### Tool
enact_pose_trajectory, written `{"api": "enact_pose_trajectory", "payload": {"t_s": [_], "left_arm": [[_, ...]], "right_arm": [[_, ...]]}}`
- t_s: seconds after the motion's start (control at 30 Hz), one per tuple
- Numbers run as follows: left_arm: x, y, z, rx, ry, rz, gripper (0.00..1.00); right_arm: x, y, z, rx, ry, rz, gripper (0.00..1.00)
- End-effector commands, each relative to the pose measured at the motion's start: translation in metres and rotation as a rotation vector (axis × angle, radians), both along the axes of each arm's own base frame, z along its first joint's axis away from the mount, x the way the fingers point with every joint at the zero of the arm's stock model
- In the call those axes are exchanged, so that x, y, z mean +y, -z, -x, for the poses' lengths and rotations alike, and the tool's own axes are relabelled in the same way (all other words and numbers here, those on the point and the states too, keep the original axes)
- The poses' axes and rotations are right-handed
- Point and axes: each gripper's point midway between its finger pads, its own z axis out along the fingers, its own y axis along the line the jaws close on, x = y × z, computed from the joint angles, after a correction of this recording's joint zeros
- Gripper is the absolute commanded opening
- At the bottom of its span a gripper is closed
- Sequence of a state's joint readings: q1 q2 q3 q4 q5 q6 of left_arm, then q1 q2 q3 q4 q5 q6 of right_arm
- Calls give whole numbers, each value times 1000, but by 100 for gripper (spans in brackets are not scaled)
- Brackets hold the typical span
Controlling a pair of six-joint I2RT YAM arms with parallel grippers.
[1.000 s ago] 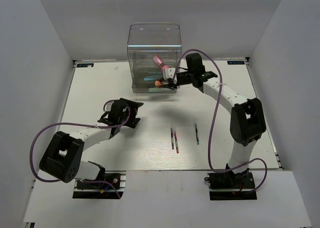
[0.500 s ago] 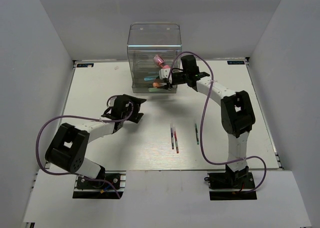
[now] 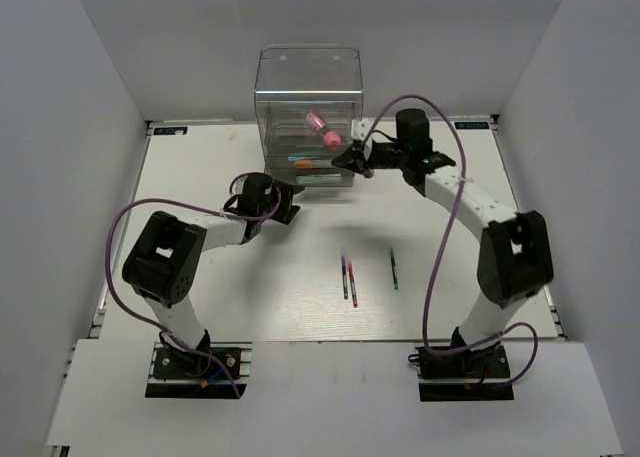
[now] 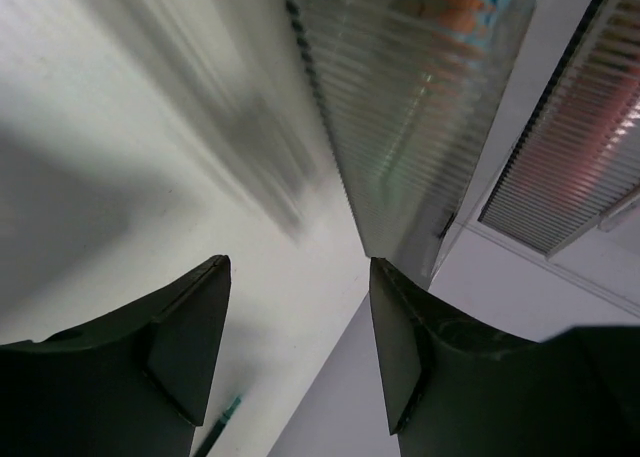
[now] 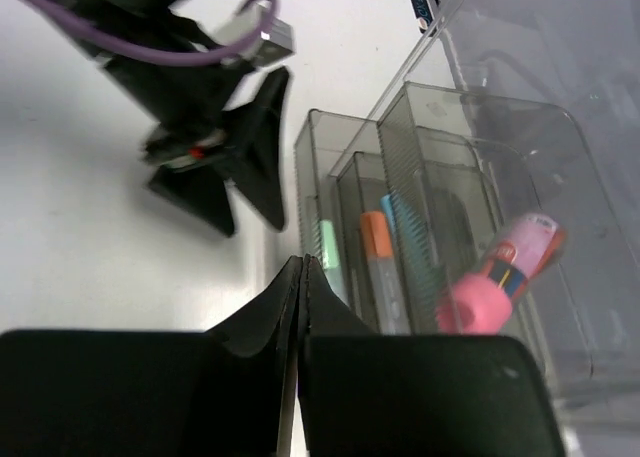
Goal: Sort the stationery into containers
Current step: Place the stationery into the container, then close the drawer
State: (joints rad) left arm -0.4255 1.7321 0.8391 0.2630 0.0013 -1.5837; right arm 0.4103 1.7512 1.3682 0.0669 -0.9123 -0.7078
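Observation:
The clear organiser (image 3: 309,87) stands at the back centre. A stubby pink cylinder (image 3: 322,128) lies in its upper compartment. Its drawers hold the orange-capped marker (image 3: 300,162), the light blue stick (image 5: 394,215) and the pale green marker (image 5: 328,245). The purple pen (image 3: 344,276), red pen (image 3: 352,284) and green pen (image 3: 393,268) lie on the table. My right gripper (image 3: 347,160) is shut and empty at the drawers' right front corner; its jaws (image 5: 302,264) are pressed together. My left gripper (image 3: 286,211) is open and empty just in front of the drawers (image 4: 400,107).
White walls close in the table (image 3: 200,177) on three sides. My left gripper's fingers (image 5: 225,167) show in the right wrist view, close to the drawers' front. The green pen's tip (image 4: 225,415) shows between my left fingers.
My left gripper has moved right and back, up to the front of the drawers. My right arm has swung right and its gripper has drawn back a little from the drawers.

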Motion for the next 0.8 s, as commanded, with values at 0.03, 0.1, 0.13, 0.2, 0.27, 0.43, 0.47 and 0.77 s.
{"api": "enact_pose_trajectory", "payload": {"t_s": [0.03, 0.1, 0.13, 0.2, 0.27, 0.43, 0.47, 0.77], "left_arm": [[-4, -12, -20, -33, 21, 9, 67], [-2, -10, -28, -27, 11, 7, 67], [-4, -8, -32, -32, 17, -3, 67], [-3, -7, -38, -28, 22, -6, 67], [-6, -6, -46, -31, 29, -16, 67], [-11, -9, -66, -41, 33, -17, 67], [-12, -10, -70, -45, 33, -16, 67], [-22, -13, -91, -57, 40, -6, 66]], "right_arm": [[-26, -7, 30, 115, 29, -49, 0], [-39, -2, 43, 135, 56, -52, 0], [-45, 1, 43, 142, 71, -52, 0], [-55, 10, 55, 174, 88, -47, 0], [-64, 16, 59, 193, 113, -45, 0], [-80, 30, 71, 243, 144, -41, 0], [-82, 33, 72, 253, 149, -41, 0], [-96, 38, 70, 272, 186, -46, 0]]}}
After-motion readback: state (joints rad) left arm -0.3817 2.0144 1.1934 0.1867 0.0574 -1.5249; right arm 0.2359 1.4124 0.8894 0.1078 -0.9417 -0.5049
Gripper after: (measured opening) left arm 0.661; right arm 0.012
